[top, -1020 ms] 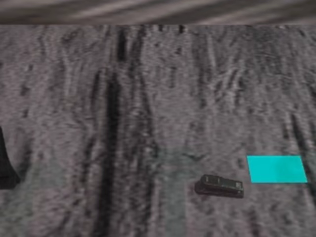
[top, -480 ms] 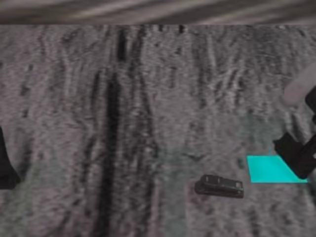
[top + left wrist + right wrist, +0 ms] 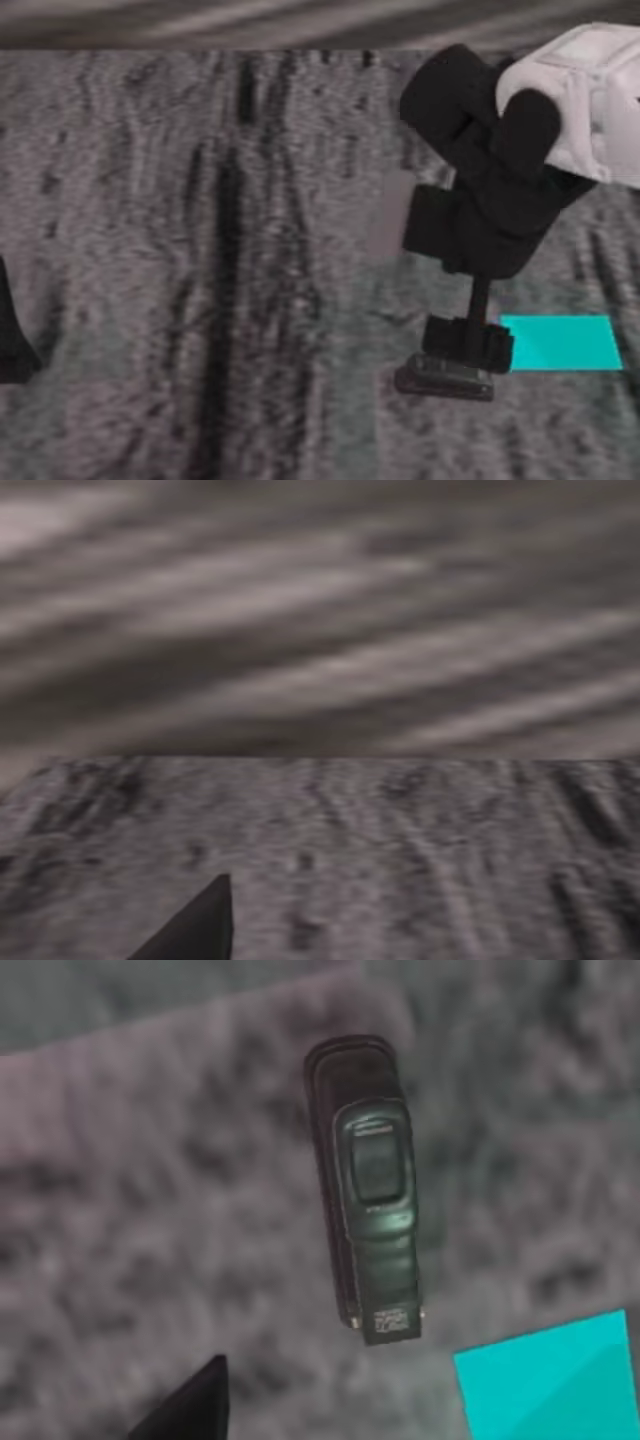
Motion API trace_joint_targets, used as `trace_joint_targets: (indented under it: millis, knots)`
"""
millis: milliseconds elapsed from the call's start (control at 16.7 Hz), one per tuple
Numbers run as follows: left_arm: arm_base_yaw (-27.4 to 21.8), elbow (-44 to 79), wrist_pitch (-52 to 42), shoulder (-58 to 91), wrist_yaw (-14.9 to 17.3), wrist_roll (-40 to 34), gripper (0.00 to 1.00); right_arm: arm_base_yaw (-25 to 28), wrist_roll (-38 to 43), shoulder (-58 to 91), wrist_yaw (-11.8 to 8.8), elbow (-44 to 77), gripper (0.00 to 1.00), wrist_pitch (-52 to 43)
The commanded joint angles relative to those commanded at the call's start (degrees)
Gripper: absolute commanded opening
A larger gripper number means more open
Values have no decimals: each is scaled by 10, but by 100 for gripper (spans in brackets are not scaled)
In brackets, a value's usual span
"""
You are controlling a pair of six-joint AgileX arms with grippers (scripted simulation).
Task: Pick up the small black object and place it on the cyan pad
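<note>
The small black object (image 3: pixel 445 378) lies on the table at the front right, its long side running left to right. Just to its right lies the flat cyan pad (image 3: pixel 562 342). My right gripper (image 3: pixel 466 345) hangs open above the object's far side, not touching it. The right wrist view looks down on the black object (image 3: pixel 368 1190), with its grey end towards a corner of the cyan pad (image 3: pixel 560 1385); one dark fingertip (image 3: pixel 195 1405) shows beside it. My left gripper (image 3: pixel 12 345) stays parked at the table's left edge, open.
The grey streaked table (image 3: pixel 250 300) stretches bare to the left of the object. My right arm's black and white body (image 3: pixel 520 170) reaches in from the far right and covers the table there. The left wrist view shows only table, the streaked background beyond its edge and one fingertip (image 3: pixel 195 930).
My right arm has swung in from the right edge and now hangs over the black object. The object, the pad and the left arm have not moved.
</note>
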Motion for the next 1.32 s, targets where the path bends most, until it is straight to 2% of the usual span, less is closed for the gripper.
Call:
trace_joint_targets:
  millis: [300, 660, 840, 1140, 1320]
  knots:
    - [0, 0, 0, 0, 0, 0, 100, 40, -39, 97, 0, 86, 100, -55]
    - [0, 0, 0, 0, 0, 0, 100, 38, -40, 99, 0, 86, 100, -54]
    - [0, 0, 0, 0, 0, 0, 100, 40, -40, 115, 0, 59, 100, -15]
    - [0, 0, 0, 0, 0, 0, 100, 41, -38, 164, 0, -15, 100, 114]
    - [0, 0, 0, 0, 0, 0, 100, 42, -38, 179, 0, -37, 100, 148]
